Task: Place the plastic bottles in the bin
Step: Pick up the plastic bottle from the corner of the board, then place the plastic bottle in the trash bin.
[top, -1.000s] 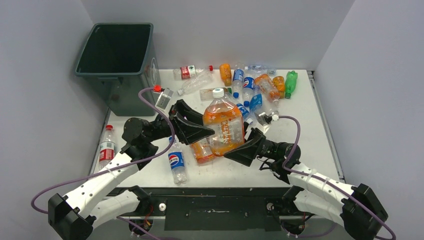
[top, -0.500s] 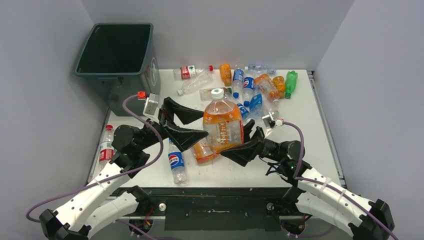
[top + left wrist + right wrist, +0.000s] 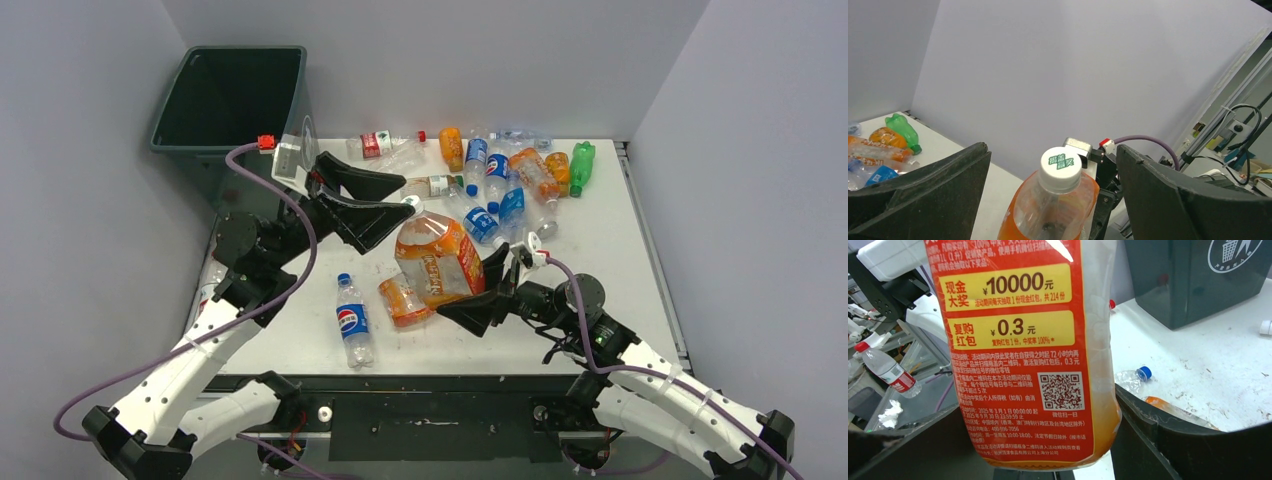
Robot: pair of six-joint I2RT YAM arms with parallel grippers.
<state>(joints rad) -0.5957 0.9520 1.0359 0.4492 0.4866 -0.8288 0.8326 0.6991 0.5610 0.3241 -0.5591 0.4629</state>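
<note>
The right gripper [image 3: 478,285] is clamped on the lower body of the big bottle [image 3: 435,255] and holds it off the table [image 3: 600,260], a little right of centre. In the right wrist view the red label fills the gap between the two fingers. Pad contact itself is hidden there, so the firmness of the grip is a guess.

The bottle is tilted. Its long axis runs from the base at the near right up to the white cap [image 3: 1060,162] at the far left. The cap points at the left gripper [image 3: 398,196], which is spread wide. In the left wrist view the cap sits between the two fingers and appears to touch neither.

The bin [image 3: 228,148] stands at the far left corner, beyond the left gripper and to the left of the line of the bottle's axis. The left arm is much the nearer to it. This looks like a handover about to happen: the left jaws would need to close on the neck before the right lets go.

The other bottles [image 3: 500,165] lie mostly in a heap at the far centre, with a few near the front.
</note>
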